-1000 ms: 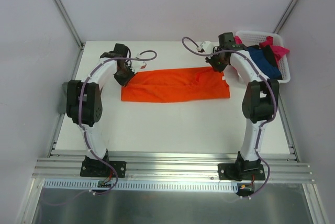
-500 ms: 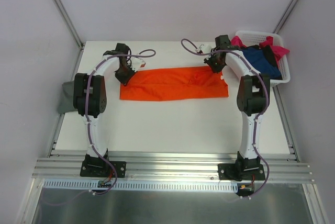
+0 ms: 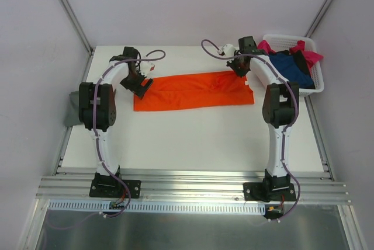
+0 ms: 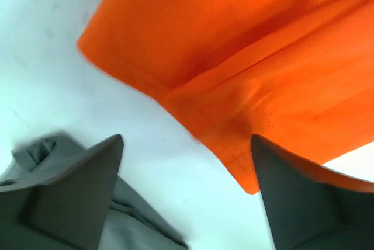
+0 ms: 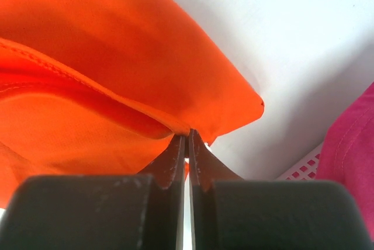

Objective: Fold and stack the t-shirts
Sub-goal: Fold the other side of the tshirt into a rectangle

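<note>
Right hand (image 5: 188,136) is pinching a corner of the orange t-shirt (image 3: 193,91). Left hand (image 3: 140,86) is spread wide over the other end.

grey-green t-shirt (image 3: 71,113) – half hidden behind the left arm (image 3: 96,107) – orange t-shirt (image 4: 245,57) runs off-frame

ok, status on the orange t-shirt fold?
Left gripper open at left end. Right gripper shut on orange t-shirt, far-right corner. Shirt folded in a strip. Nothing in the way.

left pincer (image 4: 186,139): jaws apart | right pincer (image 5: 188,134): jaws pressed together
</note>
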Available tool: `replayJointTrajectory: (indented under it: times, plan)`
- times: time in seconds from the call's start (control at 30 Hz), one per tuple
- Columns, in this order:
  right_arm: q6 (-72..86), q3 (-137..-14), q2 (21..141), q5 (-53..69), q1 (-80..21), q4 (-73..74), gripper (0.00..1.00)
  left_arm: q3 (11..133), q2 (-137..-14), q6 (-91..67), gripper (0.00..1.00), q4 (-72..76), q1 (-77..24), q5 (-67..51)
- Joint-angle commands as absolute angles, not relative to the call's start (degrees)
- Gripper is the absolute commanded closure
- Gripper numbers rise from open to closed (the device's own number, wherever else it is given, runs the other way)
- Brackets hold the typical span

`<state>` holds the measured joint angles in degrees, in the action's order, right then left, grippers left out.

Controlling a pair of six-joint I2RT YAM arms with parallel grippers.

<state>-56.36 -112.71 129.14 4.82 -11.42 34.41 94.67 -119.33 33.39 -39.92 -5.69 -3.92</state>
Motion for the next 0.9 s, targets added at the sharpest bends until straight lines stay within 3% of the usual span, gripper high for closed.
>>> replayJointTrajectory:
  times: [0.0, 0.13, 0.17, 0.23, 0.27, 0.37, 0.43, 0.57, 0.77, 0.87]
  plan:
    - [-55.02, -115.84, 129.46, 3.52, -12.48, 32.96, 0.99, 94.48, -113.03, 29.97, 0.01, -38.50, -5.01, -1.14]
    - [-54.58, -115.75, 129.55, 2.64, -13.18, 32.35, 0.99, 95.01, -109.78, 29.01, 0.01, -38.06, -6.15, -1.23]
    - [-54.41, -115.66, 129.46, 1.94, -13.27, 32.00, 0.94, 95.01, -108.56, 28.66, 0.01, -37.97, -6.41, -1.49]
    - [-54.49, -114.88, 129.29, -1.90, -13.62, 30.77, 0.72, 95.10, -107.76, 28.74, 0.01, -37.97, -7.55, -1.23]
    - [-54.41, -114.00, 128.77, -3.33, -13.88, 29.80, 0.53, 95.18, -106.97, 28.39, 0.01, -37.97, -7.91, -1.14]
    - [-53.27, -110.92, 124.82, -7.11, -13.80, 27.69, 0.29, 95.27, -105.56, 27.34, 0.01, -37.97, -9.22, -1.41]
    - [-52.30, -108.74, 120.16, -6.34, -13.54, 28.38, 0.23, 95.01, -104.77, 26.72, 0.01, -37.97, -10.02, -1.67]
    - [-49.23, -106.96, 111.99, -1.77, -13.45, 34.26, 0.19, 93.52, -102.40, 24.10, 0.01, -38.14, -12.48, -1.49]
    - [-30.79, -110.91, 108.37, 13.33, -12.92, 51.93, 0.04, 91.93, -102.21, 16.71, 0.01, -39.37, -11.61, -8.06]
    - [-20.06, -106.63, 106.36, 22.75, -11.69, 51.25, 0.10, 95.52, -105.10, 12.24, 0.01, -40.86, -10.20, -16.39]
